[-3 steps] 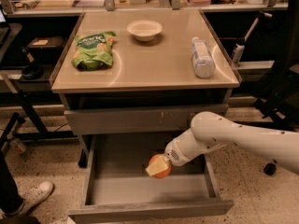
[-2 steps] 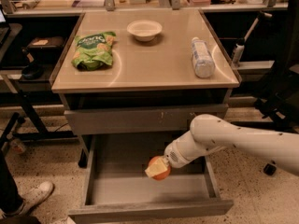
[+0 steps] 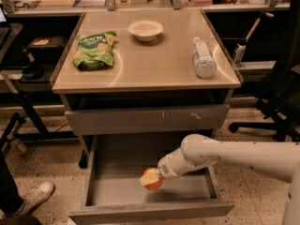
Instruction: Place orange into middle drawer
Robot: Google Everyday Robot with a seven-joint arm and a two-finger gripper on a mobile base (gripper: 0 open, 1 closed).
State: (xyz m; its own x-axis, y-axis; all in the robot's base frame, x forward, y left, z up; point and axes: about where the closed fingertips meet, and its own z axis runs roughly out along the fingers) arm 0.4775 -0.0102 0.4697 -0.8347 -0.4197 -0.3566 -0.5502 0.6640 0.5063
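Item: orange (image 3: 155, 185), round and bright, grasped in the hand (image 3: 151, 178), whose pale fingers (image 3: 146, 177) are clenched over its top and left side. Location: within the middle drawer (image 3: 150, 211), which is pulled open toward the near side. The fruit sits over the flat grey floor, a little right of centre and nearer the front wall than the back. Whether it touches the floor cannot be told. Arm (image 3: 225, 153): white, entering from the right above the drawer's right wall. Above: a closed drawer front (image 3: 136, 121) with pale scuffs. Worktop (image 3: 154, 71): carries a green snack bag (image 3: 93, 50), a white bowl (image 3: 146, 29) and a plastic bottle (image 3: 204, 57) lying on its side, all well apart from the work. Step in hand, as judged: setting down and letting go. Handling note: bring the fruit fully down to the floor before opening the fingers, since a round, smooth fruit released from above will likely roll. Part the fingers gently, then lift straight up. Keep the arm clear of the right wall and of the scuffed front overhead.
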